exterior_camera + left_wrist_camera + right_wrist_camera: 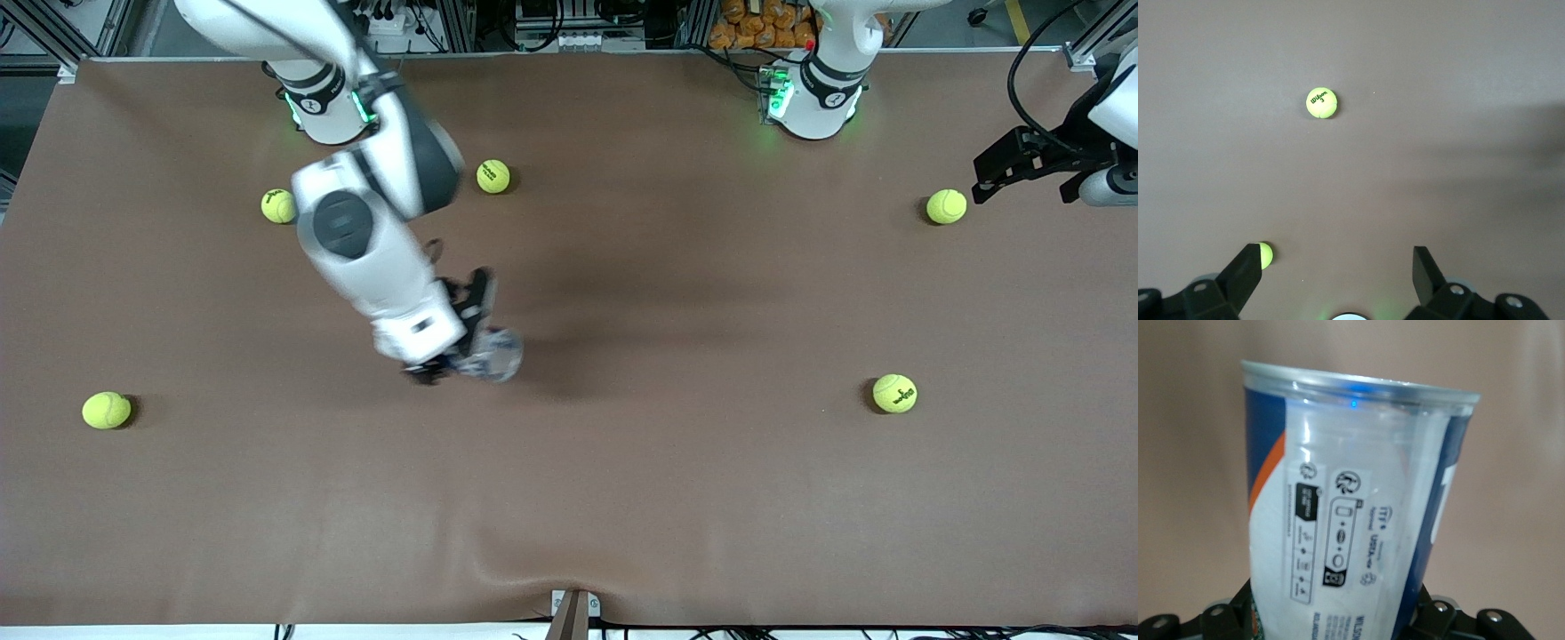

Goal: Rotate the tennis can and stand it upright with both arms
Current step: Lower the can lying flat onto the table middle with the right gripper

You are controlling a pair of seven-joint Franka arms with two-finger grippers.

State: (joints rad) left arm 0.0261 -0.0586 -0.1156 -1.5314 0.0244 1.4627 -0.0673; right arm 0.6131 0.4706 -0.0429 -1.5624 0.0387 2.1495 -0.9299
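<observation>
- The right end effector (449,360) is over the middle of the brown desk (622,489), toward the right arm's end, with its fingers clamped on the tennis can (493,354).
- In the right wrist view the tennis can (1351,500) fills the frame between the black fingers (1431,613): clear plastic, a silver rim, a white label with navy and orange patches and small printed symbols.
- In the front view the can reads as a clear, blurred shape at the tip of the right arm; whether it touches the desk cannot be told.
- The left end effector (1000,173) hangs over the left arm's end of the desk, near a tennis ball (946,206), and the left arm waits.
- In the left wrist view its fingers (1245,270) stand wide apart with nothing between them.
- That view also shows a printed tennis ball (1321,103) lying on the desk.
- Other tennis balls lie scattered on the desk, well apart from one another.
</observation>
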